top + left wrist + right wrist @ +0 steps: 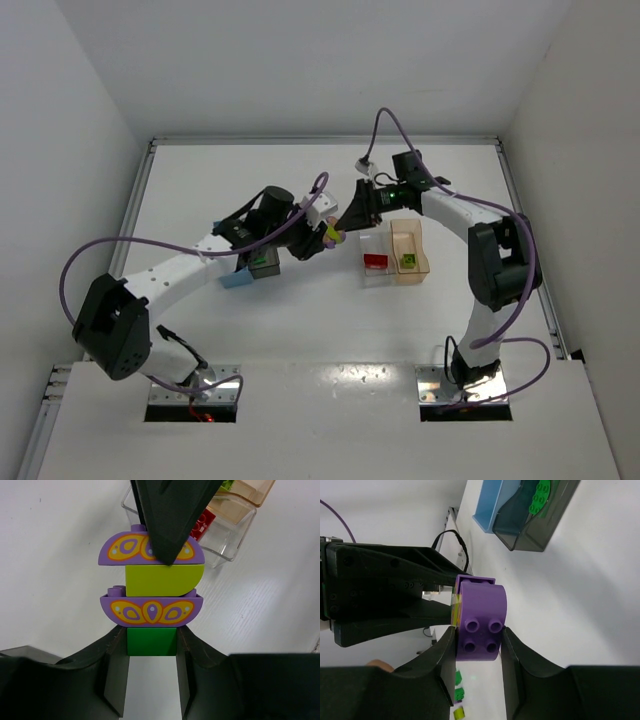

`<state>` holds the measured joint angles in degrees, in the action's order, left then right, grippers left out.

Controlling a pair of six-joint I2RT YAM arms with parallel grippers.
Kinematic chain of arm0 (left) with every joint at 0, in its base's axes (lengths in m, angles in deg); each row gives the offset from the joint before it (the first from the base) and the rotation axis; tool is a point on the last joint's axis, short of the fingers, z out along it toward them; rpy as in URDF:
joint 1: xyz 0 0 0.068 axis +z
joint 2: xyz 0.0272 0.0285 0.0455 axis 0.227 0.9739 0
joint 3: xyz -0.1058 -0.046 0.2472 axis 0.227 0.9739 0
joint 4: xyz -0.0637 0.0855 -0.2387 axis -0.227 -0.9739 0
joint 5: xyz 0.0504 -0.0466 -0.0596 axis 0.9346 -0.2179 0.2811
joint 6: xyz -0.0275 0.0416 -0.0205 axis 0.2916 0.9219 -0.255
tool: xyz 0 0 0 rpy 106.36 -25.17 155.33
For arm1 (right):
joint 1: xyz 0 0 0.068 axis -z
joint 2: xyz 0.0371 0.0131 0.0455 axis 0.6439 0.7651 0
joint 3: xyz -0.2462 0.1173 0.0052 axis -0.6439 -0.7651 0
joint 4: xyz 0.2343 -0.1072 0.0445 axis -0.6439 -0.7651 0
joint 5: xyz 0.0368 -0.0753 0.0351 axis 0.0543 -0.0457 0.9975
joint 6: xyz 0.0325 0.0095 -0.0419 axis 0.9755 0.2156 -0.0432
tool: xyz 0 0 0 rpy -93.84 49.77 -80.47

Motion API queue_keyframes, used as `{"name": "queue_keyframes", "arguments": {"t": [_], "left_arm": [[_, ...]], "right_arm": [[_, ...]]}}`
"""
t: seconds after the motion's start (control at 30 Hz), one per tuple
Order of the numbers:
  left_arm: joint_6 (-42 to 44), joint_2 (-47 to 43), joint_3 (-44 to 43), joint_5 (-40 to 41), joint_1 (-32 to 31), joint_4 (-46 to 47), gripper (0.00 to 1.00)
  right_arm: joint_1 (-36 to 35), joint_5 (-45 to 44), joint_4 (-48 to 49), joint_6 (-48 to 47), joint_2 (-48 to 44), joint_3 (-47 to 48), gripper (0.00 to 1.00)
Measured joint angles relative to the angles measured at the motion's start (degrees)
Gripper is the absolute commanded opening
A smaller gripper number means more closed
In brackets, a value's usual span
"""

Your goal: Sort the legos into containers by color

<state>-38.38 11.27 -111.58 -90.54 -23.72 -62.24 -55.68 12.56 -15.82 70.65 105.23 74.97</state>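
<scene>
Above the middle of the table (pixel 300 320), both arms share one stack of bricks (pixel 332 232), seemingly held clear of the surface. At one end the left claw (pixel 151 645) is clamped on the green brick (pixel 151 641); at the other the right claw (pixel 479 645) is clamped on the purple brick (pixel 480 612). Gripping opposite ends likely lets them pull the mixed colours apart, since joined bricks cannot be sorted. A blue bin (pixel 487 510) and a grey bin (pixel 530 537) wait by the left arm, a clear bin (pixel 377 280) and a tan bin (pixel 408 235) by the right.
</scene>
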Motion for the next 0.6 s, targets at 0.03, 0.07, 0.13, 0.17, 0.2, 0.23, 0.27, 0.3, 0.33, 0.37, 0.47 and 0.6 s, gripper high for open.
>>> {"name": "queue_keyframes", "arguments": {"t": [0.03, 0.07, 0.13, 0.17, 0.2, 0.23, 0.27, 0.3, 0.33, 0.37, 0.47, 0.6], "left_arm": [[-0.09, -0.35, 0.42, 0.17, 0.0, 0.44, 0.0], [-0.13, -0.79, 0.98, 0.31, 0.02, 1.05, 0.0], [-0.13, -1.57, 1.68, 0.42, 0.07, 1.79, 0.0], [-0.13, -1.95, 1.9, 0.52, 0.13, 2.12, 0.0], [-0.13, -2.27, 2.1, 0.74, 0.15, 2.16, 0.0], [-0.17, -2.78, 2.4, 1.29, 0.46, 1.64, 0.0], [-0.17, -3.23, 2.69, 1.7, 0.96, 1.22, 0.0], [-0.22, -3.61, 2.97, 2.14, 1.46, 0.83, 0.0], [-0.22, -3.91, 3.19, 2.45, 1.86, 0.46, 0.0], [-0.24, -4.13, 3.37, 2.75, 2.29, 0.11, 0.0], [-0.35, -4.61, 3.85, 3.37, 2.91, -0.33, 0.0], [-0.5, -5.33, 4.59, 3.15, 3.78, -0.87, 0.0]], "right_arm": [[0.0, 0.07, 0.0, 0.0, 0.0, 0.0, 0.0], [0.02, 0.2, 0.09, 0.02, 0.0, 0.0, 0.0], [0.04, 0.52, 0.15, 0.07, -0.13, 0.0, 0.0], [0.11, 0.66, 0.22, 0.15, -0.24, 0.0, 0.0], [0.28, 0.68, 0.31, 0.15, -0.46, 0.0, 0.0], [0.72, 0.63, 0.33, -0.04, -0.72, 0.0, 0.0], [1.53, 0.57, 0.42, -0.2, -1.07, 0.0, 0.0], [2.34, 0.52, 0.52, -0.26, -1.44, 0.0, 0.0], [2.95, 0.5, 0.55, -0.28, -1.77, 0.0, 0.0], [3.76, 0.42, 0.63, -0.28, -2.14, 0.0, 0.0], [5.16, 0.09, 0.81, -0.31, -2.99, 0.0, 0.0], [5.38, -0.17, 0.81, -0.35, -3.58, -0.02, 0.0]]}}
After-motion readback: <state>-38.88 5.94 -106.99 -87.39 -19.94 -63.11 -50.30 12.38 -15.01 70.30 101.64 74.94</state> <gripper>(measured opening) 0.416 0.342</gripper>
